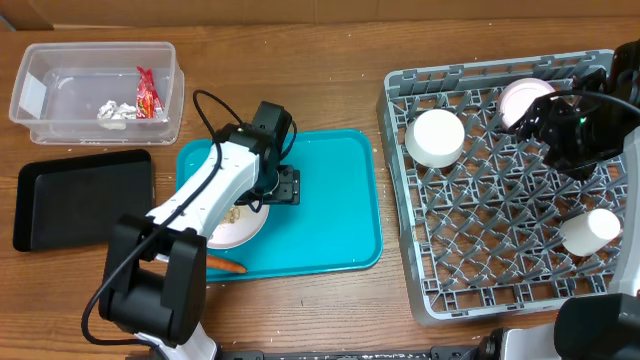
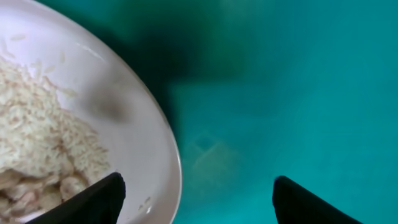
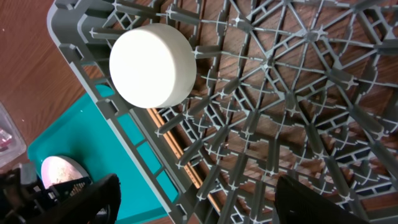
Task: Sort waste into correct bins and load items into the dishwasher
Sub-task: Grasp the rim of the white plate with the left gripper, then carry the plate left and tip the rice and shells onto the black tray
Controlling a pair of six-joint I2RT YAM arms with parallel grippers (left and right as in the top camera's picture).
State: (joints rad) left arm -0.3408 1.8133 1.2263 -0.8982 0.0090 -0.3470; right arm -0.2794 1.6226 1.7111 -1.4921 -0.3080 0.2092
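Overhead: carrot lies w/ long axis approx left-right at teal tray front edge, just beside plate. Clear tub holds red wrapper + tissue. Rack holds inverted bowl, pink-bottomed bowl, cup.
Left wrist: left gripper spread wide, fingers astride plate rim; rice on plate.
Right wrist: right gripper spread, empty, over rack.

The left tool hangs over the white plate edge on the teal tray
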